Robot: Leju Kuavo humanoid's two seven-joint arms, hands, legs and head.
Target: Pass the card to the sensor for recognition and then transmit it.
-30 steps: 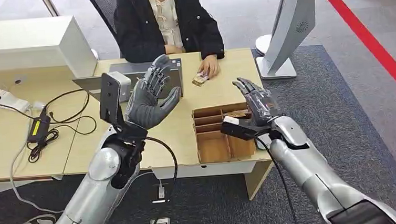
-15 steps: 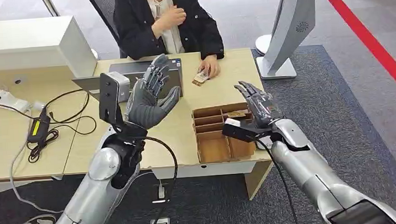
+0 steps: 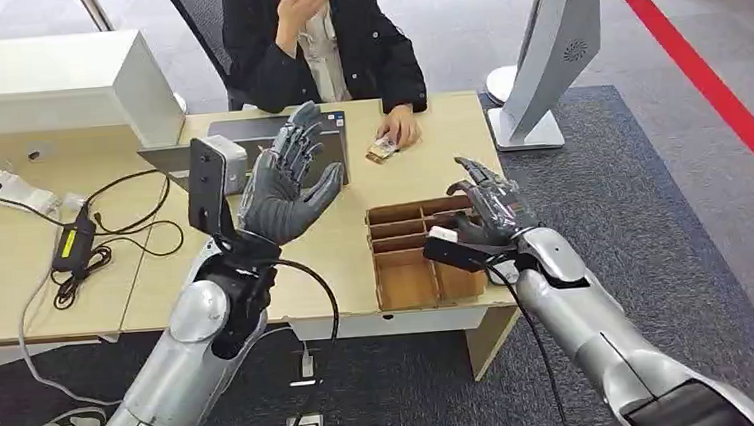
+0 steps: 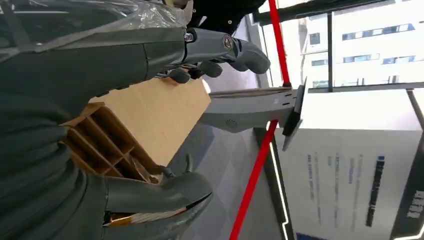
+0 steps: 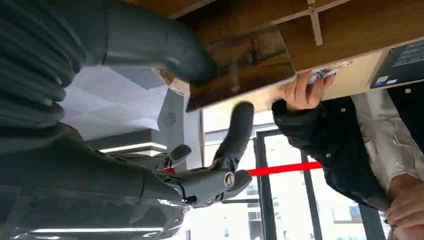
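A brown printed card stands in the back compartment of the divided cardboard box. My right hand hangs over that compartment with its thumb reaching down into it. In the right wrist view the thumb lies against the card and one finger sits just off its edge; whether the card is pinched is unclear. My left hand is raised above the table, fingers spread, holding nothing. The grey flat device lies behind it.
A person sits across the table, one hand resting on a small card. A white stand rises at the table's right end. A white box, black cables and an adapter lie at the left.
My right hand has sunk toward the box and brought its thumb to the card in the back compartment. The person's other hand has risen to the face. My left hand has stayed in place.
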